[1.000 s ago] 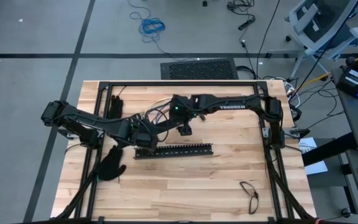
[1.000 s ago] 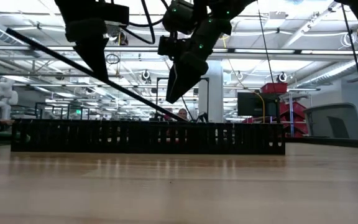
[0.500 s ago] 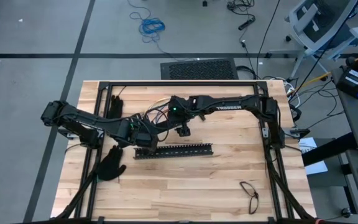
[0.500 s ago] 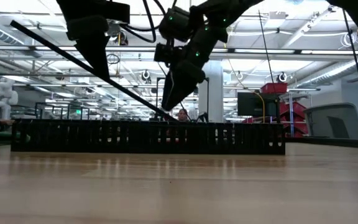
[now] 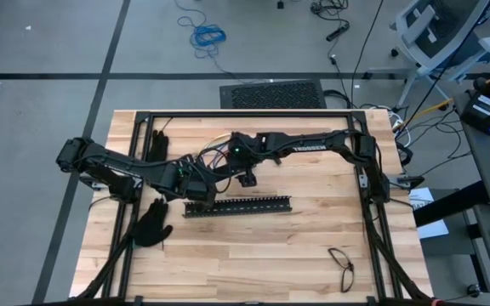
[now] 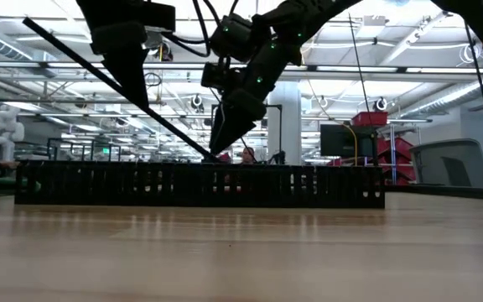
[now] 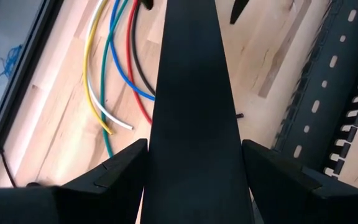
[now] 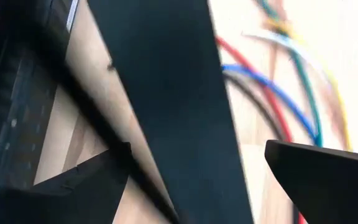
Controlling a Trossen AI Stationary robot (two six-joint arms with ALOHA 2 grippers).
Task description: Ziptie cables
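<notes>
Seen from above, two dark arms are meeting over the rear middle of the bench [image 5: 253, 255], and their bodies are hiding most of the cables [image 5: 215, 153]; only a few loops are showing behind the claws. Two black gloves are lying at the left: one glove [image 5: 157, 144] near the rear rail, the other glove [image 5: 151, 225] nearer the front. One slotted bar [image 5: 238, 205] is lying flat just in front of the arms, and one pair of spectacles [image 5: 342, 266] is resting far off at the front right.

The left claw [image 7: 191, 149] is standing partly open around a flat black strip [image 7: 191, 106], which is running out between its fingers [image 7: 114, 168]; whether the pads are actually pressing it is hard to make out. In the low view this strip [image 6: 116, 88] is slanting down from upper left to the top of the bar [image 6: 199, 184], and its far end is hidden there.

Beyond it, in the left wrist view, six cables [image 7: 114, 68] are lying on the wood: yellow, white, green, blue, red and black, their upper ends cut off.

The right claw [image 8: 191, 180] is gaping wide, its fingers [image 8: 328, 177] standing either side of the same strip [image 8: 179, 93] without visibly touching it; in the low view, the right claw [image 6: 225, 138] is pointing down just above the bar.
</notes>
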